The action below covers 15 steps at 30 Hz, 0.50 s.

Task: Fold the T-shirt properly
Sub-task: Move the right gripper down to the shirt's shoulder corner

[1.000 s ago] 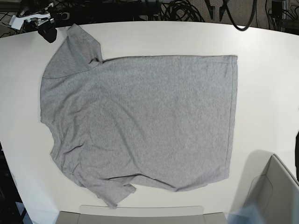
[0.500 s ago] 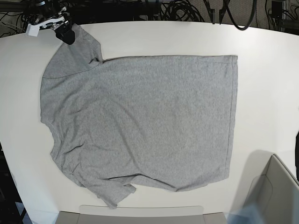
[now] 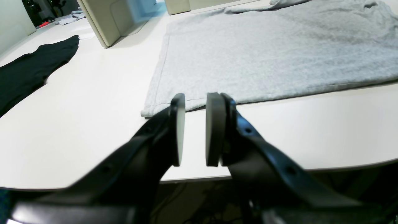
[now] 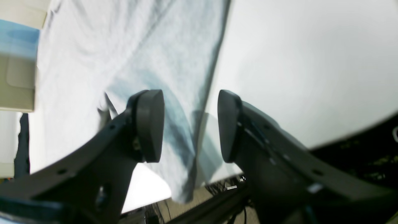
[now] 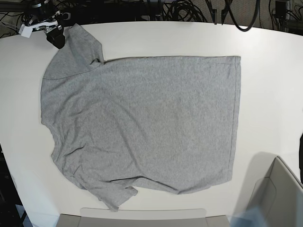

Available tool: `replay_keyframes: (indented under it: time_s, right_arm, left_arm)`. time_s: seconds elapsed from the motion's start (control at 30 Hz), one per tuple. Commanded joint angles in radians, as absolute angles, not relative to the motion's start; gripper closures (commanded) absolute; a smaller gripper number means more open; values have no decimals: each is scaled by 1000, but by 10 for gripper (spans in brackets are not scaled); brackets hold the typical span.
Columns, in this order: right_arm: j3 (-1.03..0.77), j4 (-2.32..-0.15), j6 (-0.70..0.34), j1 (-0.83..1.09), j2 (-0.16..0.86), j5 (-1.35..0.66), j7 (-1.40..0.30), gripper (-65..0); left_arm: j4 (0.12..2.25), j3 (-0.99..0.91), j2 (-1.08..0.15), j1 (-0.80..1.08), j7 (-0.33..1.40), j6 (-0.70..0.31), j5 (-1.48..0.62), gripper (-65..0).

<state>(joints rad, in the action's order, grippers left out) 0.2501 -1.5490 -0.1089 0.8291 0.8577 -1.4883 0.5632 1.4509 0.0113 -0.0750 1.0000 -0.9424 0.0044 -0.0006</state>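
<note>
The heather-grey T-shirt (image 5: 142, 118) lies spread flat on the white table (image 5: 270, 71), plain side up, sleeves to the left and hem to the right. My right gripper (image 5: 57, 37) hovers at the table's far left corner, beside the upper sleeve (image 5: 78, 45). In the right wrist view it (image 4: 189, 124) stands half open over the sleeve's edge (image 4: 199, 146), holding nothing. My left gripper (image 3: 195, 102) hangs over the table edge just short of the T-shirt's hem corner (image 3: 149, 110). Its pads stand a narrow gap apart with nothing between them.
A beige open box (image 5: 279, 194) stands at the near right corner, and a flat beige tray (image 5: 142, 216) lies along the near edge. A black garment (image 3: 28, 71) lies on the table beyond the hem. Cables (image 5: 184, 9) crowd the far edge.
The right gripper swung right toward the upper sleeve, then drew back slightly left. The T-shirt has not moved.
</note>
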Motion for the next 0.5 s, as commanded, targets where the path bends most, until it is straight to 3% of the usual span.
replay_keyframes:
  time_s: [0.0, 0.13, 0.3, 0.47]
  right_arm:
    - [239, -1546, -119, 834, 874, -1484, 581, -282]
    - [246, -1504, -117, 811, 869, -1484, 575, -282]
    - [234, -1383, -85, 710, 826, -1484, 340, -282]
    - [234, -1356, -85, 665, 799, -1484, 217, -282]
  left_arm:
    - [1465, 10, -76, 1021, -967, 10, -1, -133]
    - [1465, 8, -76, 1021, -967, 10, -1, -133]
    - [1465, 8, -76, 1007, -966, 10, -4, -133]
    - [1481, 8, -76, 1003, -964, 10, -5, -133]
